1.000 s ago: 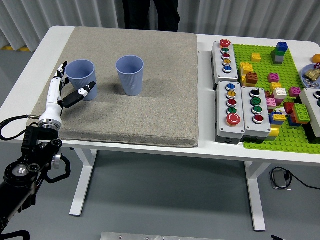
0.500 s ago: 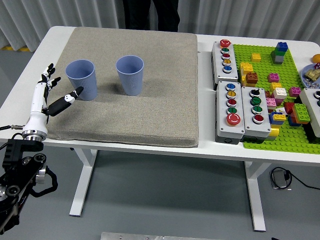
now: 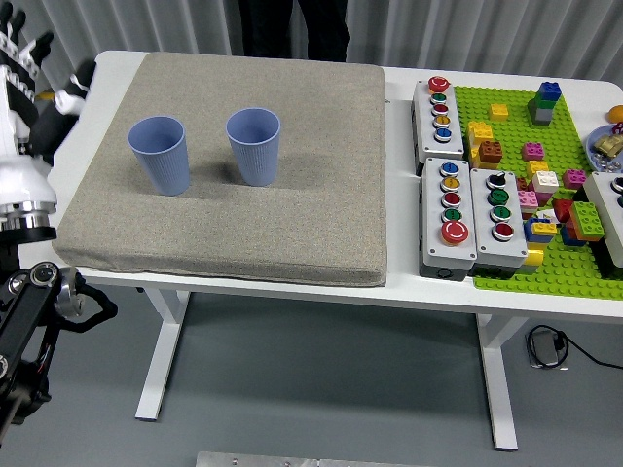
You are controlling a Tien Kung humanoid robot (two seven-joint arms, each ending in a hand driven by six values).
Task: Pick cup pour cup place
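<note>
Left hand point(image 3: 24, 73) sits at the far left edge of the head view, raised beside the counter point(image 3: 409, 292). Part of it is cut off by the frame edge; the visible fingers point(image 3: 39, 44) are spread apart and hold nothing. The right arm is out of view.

A person point(image 3: 292, 29) stands at the far side; only dark trouser legs show, cut off at the top edge. No hands of the person are visible.

Two blue cups stand upright on the grey mat point(image 3: 243, 214), near each other but apart. The left cup point(image 3: 160, 154) is near the mat's left side; the right cup point(image 3: 253, 145) stands just to its right and slightly farther back. Contents of either cup cannot be made out.

To the right of the mat lie three grey button boxes point(image 3: 458, 209) and a green baseplate point(image 3: 555, 224) carrying loose coloured bricks. The baseplate and a further box are cut off at the right edge; a small item at the upper right is too cropped to identify.

Change noted: one second ago the left hand was at the left cup with fingers around it. Half a second ago it had drawn clear to the left. It is now higher and further left, well apart from the cup. Both cups are in unchanged positions.
</note>
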